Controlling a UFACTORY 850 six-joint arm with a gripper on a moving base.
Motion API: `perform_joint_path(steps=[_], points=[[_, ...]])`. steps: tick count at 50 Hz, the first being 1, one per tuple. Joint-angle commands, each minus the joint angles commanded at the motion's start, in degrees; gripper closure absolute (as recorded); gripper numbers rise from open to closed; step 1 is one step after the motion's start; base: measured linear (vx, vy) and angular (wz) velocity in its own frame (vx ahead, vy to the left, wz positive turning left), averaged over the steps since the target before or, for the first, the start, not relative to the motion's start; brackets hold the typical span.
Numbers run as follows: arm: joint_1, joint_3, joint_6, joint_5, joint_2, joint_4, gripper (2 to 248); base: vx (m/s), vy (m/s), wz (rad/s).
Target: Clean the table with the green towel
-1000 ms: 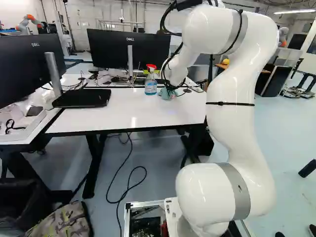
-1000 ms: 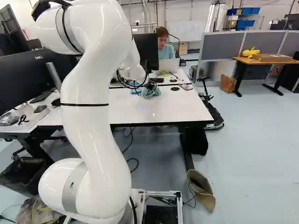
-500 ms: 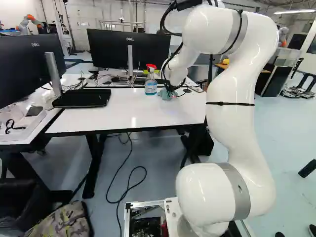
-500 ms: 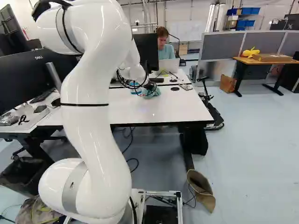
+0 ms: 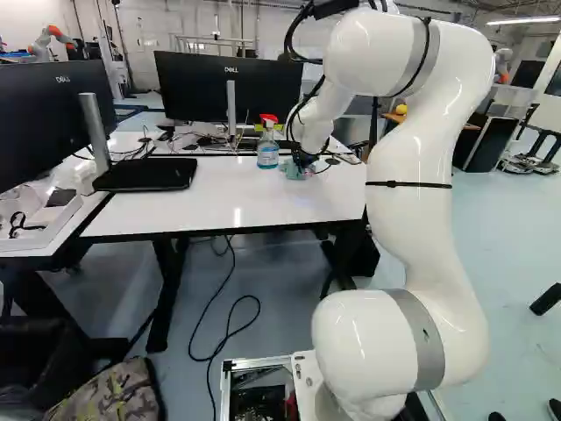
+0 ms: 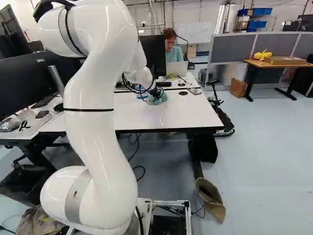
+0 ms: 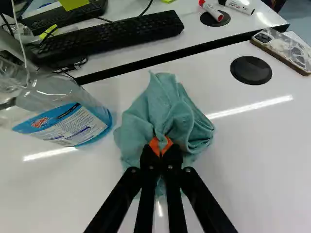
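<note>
At the back of the white table (image 5: 202, 209), my gripper (image 5: 303, 161) reaches down onto the green towel (image 5: 295, 173). The wrist view has the gripper (image 7: 161, 146) with its orange pads closed together on a fold of the towel (image 7: 163, 104). The bunched cloth spreads ahead of and around the fingertips, lying against the tabletop. In the right base view the towel (image 6: 159, 99) shows below the wrist.
A spray bottle (image 5: 268, 151) with a red top stands close beside the towel. Near the back edge are a black round cap (image 7: 250, 70) and a phone (image 7: 284, 51). Beyond the gap lie a keyboard (image 7: 107, 39) and markers (image 7: 236, 6). Monitors (image 5: 230, 88) stand behind.
The gripper has shifted slightly lower in the base views, and the towel has moved a little with it. The base has stayed put.
</note>
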Motion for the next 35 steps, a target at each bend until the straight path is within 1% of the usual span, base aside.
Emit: perform_joint_path(steps=[21, 35], points=[[-0.01, 5.91, 0.0, 0.0, 4.52, 0.0, 224, 0.0, 0.0, 0.0], [-0.82, 9.85, 0.0, 0.0, 7.6, 0.0, 224, 0.0, 0.0, 0.0]])
